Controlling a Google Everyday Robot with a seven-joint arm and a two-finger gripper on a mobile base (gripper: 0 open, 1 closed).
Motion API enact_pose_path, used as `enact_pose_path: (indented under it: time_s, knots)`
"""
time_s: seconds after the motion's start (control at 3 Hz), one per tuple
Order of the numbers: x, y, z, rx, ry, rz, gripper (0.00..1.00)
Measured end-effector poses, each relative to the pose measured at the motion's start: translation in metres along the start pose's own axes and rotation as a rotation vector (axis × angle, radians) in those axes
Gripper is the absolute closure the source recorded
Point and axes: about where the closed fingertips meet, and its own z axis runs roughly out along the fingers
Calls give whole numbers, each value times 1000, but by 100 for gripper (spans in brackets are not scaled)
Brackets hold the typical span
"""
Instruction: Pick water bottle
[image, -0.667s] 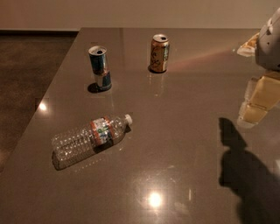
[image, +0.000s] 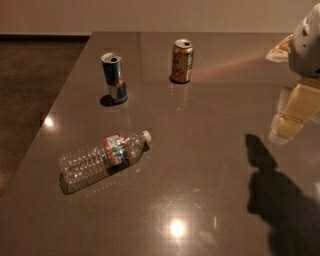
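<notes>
The water bottle (image: 102, 157) lies on its side on the brown table (image: 200, 165), left of the middle. It is clear ribbed plastic with an orange-red, white and green label, and its white cap points to the right and away. My gripper (image: 291, 117) hangs above the table at the right edge of the camera view, far to the right of the bottle and holding nothing. Its dark shadow falls on the table below it.
A blue-and-silver can (image: 114, 77) stands upright behind the bottle. An orange-gold can (image: 182, 60) stands upright further back, right of the blue can. The table's left edge runs diagonally past the bottle, with dark floor (image: 30, 75) beyond it.
</notes>
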Motion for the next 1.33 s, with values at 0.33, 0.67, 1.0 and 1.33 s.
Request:
enact_pose_path:
  time_s: [0.33,0.67,1.0,1.33]
  knots:
    - [-25,5,3,-18,-41,-72,0]
    - [-60,6,15,-46,-80,-160,0]
    - [-97,6,32,-75,-105,-252,0]
    - [-128,9,52,-110,-111,-339,0]
